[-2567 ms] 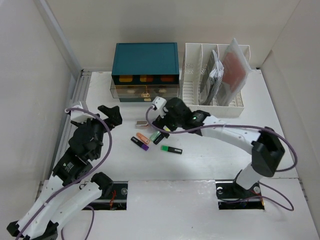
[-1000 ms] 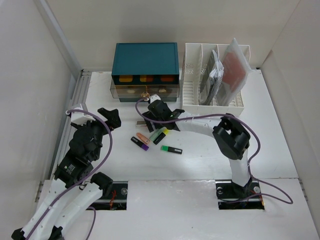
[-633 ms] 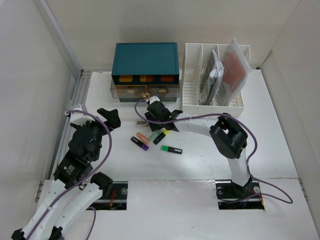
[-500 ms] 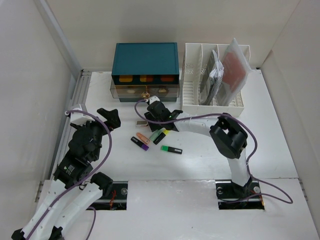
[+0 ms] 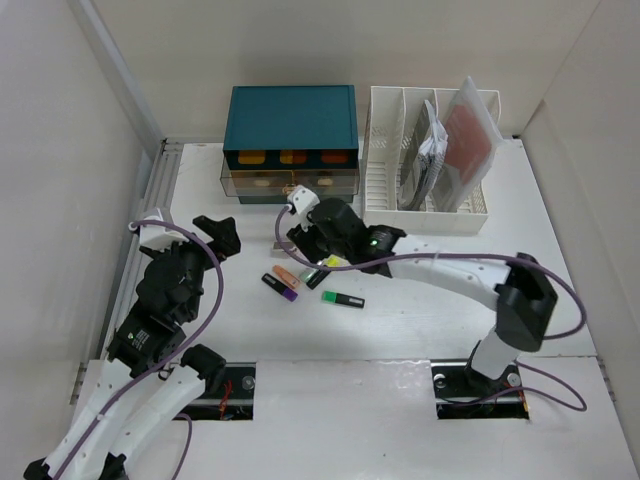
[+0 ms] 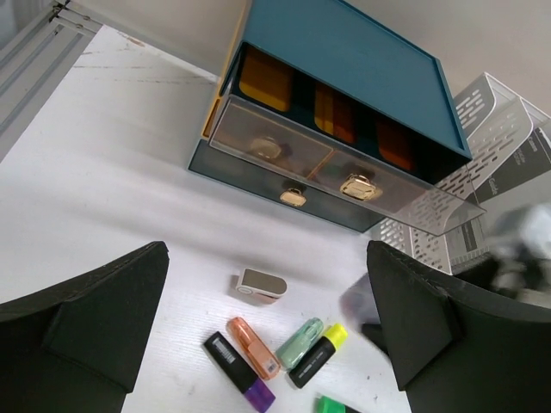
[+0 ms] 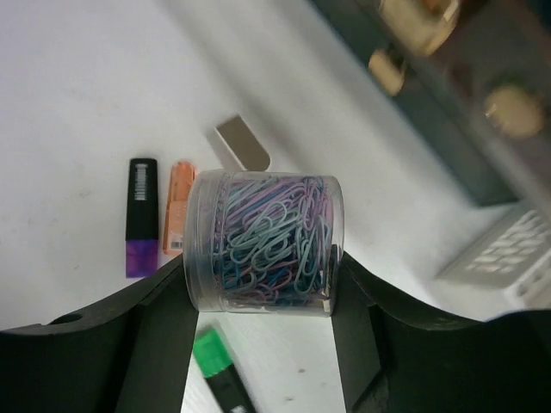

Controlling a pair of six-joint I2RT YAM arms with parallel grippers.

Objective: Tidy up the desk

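From above, the left gripper [image 5: 222, 235] hangs over the left of the white desk [image 5: 440, 320], while the right gripper [image 5: 312, 250] hovers above the highlighters [image 5: 281, 287] mid-desk. In the left wrist view, the left gripper's fingers [image 6: 95, 318] are spread wide above the tabletop. In the right wrist view, the right gripper's fingers [image 7: 164, 318] pinch a clear jar of paper clips [image 7: 263, 241] over the desk.

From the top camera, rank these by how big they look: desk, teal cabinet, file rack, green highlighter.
1. desk, by far the largest.
2. teal cabinet and file rack: they look about alike, so I won't rank one above the other.
3. green highlighter, the smallest.
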